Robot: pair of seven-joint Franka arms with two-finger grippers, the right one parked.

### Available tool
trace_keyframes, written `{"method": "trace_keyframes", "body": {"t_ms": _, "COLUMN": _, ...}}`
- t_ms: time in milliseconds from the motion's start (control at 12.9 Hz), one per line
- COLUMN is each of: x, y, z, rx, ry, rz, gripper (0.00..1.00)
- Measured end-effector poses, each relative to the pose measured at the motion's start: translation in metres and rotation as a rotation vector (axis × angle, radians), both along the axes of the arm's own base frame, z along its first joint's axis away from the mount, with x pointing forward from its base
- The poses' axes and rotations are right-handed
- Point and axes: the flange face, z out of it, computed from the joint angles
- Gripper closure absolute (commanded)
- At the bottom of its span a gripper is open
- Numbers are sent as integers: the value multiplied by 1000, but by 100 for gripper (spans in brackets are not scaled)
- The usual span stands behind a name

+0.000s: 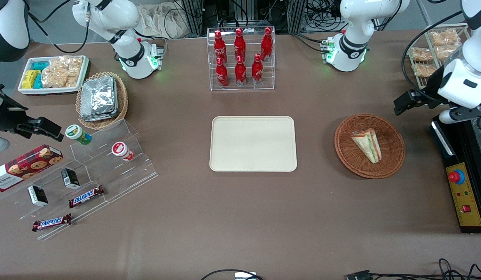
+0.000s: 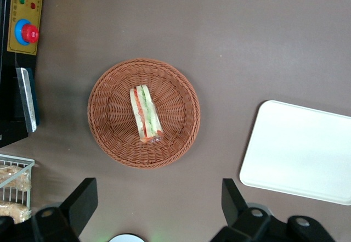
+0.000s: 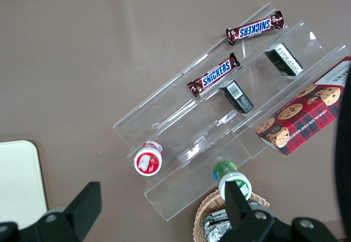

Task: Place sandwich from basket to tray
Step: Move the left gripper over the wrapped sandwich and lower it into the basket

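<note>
The sandwich [image 1: 366, 144], a pale wedge with green, red and orange layers, lies in the round reddish-brown basket [image 1: 392, 149] toward the working arm's end of the table. The cream tray [image 1: 253, 144] lies flat beside the basket, at the table's middle, with nothing on it. My left gripper [image 1: 399, 105] is open and holds nothing. It hangs well above the table, near the basket's edge and apart from it. In the left wrist view the sandwich [image 2: 145, 114] lies in the basket [image 2: 109, 116], the tray [image 2: 301, 151] beside it, and my gripper [image 2: 158, 198] shows wide open over bare table.
A black control box with a red button [image 1: 462, 194] and a wire rack of bread packets [image 1: 434, 50] stand near the working arm. A clear rack of red bottles [image 1: 240, 58] stands farther from the front camera than the tray. Snack displays sit toward the parked arm's end.
</note>
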Motion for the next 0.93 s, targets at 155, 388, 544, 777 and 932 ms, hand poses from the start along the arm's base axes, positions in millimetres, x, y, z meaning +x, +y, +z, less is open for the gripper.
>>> {"method": "trace_keyframes", "body": {"t_ms": 155, "x": 1, "y": 4, "z": -2, "rx": -11, "ry": 7, "rz": 24, "gripper": 0}}
{"method": "trace_keyframes", "body": {"t_ms": 388, "x": 0, "y": 11, "z": -11, "rx": -9, "ry": 33, "rz": 41, "gripper": 0}}
{"method": "trace_keyframes", "body": {"t_ms": 544, "x": -1, "y": 17, "z": -30, "rx": -5, "ry": 69, "rz": 53, "gripper": 0}}
{"method": "trace_keyframes", "body": {"t_ms": 777, "x": -1, "y": 19, "z": -76, "rx": -3, "ry": 66, "rz": 64, "gripper": 0}}
{"method": "trace_keyframes", "body": {"t_ms": 932, "x": -4, "y": 26, "z": -131, "rx": -2, "ry": 34, "rz": 83, "gripper": 0}}
